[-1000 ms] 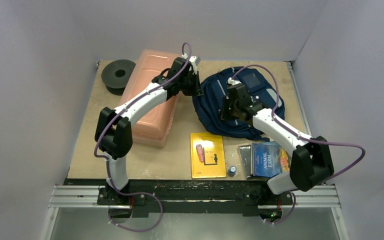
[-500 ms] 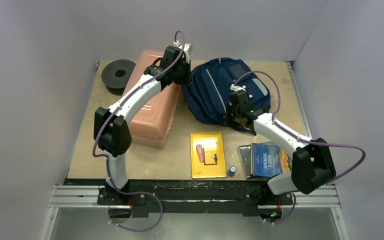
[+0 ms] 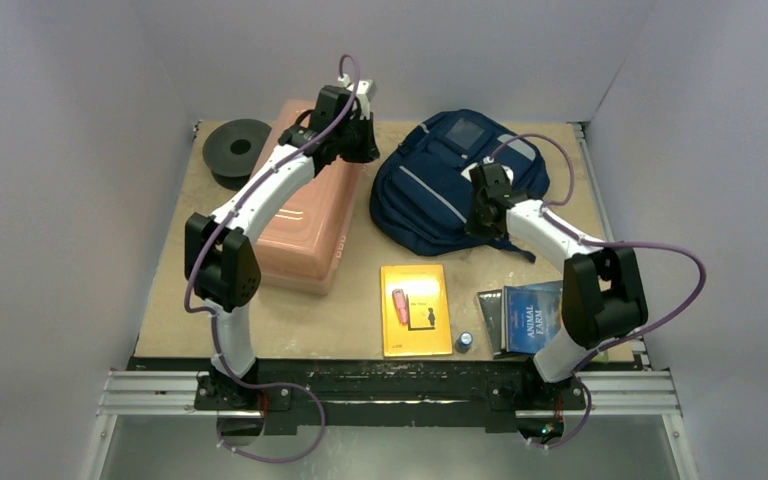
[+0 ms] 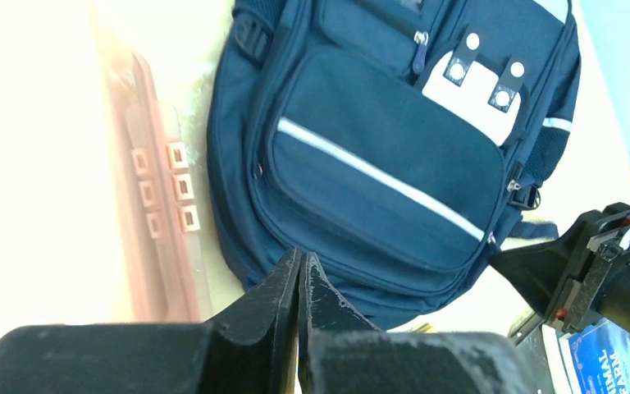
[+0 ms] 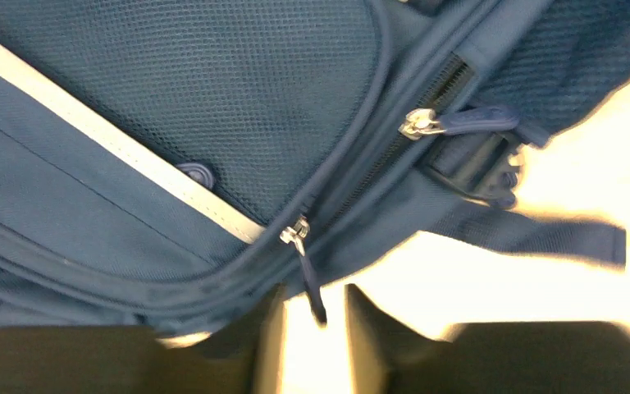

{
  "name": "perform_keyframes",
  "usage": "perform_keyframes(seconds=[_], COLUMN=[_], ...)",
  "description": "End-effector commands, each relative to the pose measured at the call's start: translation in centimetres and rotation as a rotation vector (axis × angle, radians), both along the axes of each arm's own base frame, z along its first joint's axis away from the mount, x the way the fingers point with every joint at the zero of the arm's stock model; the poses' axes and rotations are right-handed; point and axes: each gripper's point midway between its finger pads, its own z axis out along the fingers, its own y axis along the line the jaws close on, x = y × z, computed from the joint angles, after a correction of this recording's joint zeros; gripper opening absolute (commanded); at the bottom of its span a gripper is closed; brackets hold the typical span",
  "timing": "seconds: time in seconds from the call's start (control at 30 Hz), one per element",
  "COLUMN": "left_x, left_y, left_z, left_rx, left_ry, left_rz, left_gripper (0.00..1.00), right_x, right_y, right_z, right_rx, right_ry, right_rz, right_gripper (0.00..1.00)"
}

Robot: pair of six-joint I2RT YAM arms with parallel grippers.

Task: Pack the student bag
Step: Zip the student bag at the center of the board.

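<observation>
Student bag (image 3: 455,185): navy, desk (image 3: 360,320) 1 o'clock. Left end effector (image 4: 299,279): pinched closed, empty. Right end effector (image 5: 308,308): slightly parted, zipper pull (image 5: 312,291) loose between.

In the top view the student bag (image 3: 440,185) lies at the upper middle of the table (image 3: 350,320). The long plastic box (image 3: 300,225) is just beside it on the left, and a round spool (image 3: 237,148) sits left of the box's far end, in the upper left corner. Below the bag a thin book (image 3: 416,310) lies at bottom centre, with a small cap (image 3: 465,341) by its lower right corner, then a notebook (image 3: 490,312) with the Animal Farm book (image 3: 537,318) against it. The left gripper (image 4: 299,275) is above the box's upper right end, and the right gripper (image 5: 316,320) is at the bag's lower right edge.
</observation>
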Motion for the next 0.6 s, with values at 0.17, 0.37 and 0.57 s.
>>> perform_keyframes(seconds=[0.17, 0.37, 0.57], left_x=[-1.6, -3.9, -5.3], left_y=[-2.7, -7.7, -12.8], left_z=[5.4, 3.5, 0.5], left_rx=[-0.081, -0.095, -0.144], left_ry=[-0.124, -0.086, -0.070], left_rz=[-0.079, -0.158, -0.221], left_gripper=[0.00, 0.19, 0.45], right_x=[2.4, 8.1, 14.3], right_y=[-2.6, -3.7, -5.2], right_z=[10.5, 11.9, 10.1], right_rx=[0.019, 0.206, 0.345], right_ry=[-0.235, -0.282, -0.299], right_rz=[-0.002, -0.130, -0.087], right_gripper=[0.76, 0.81, 0.84])
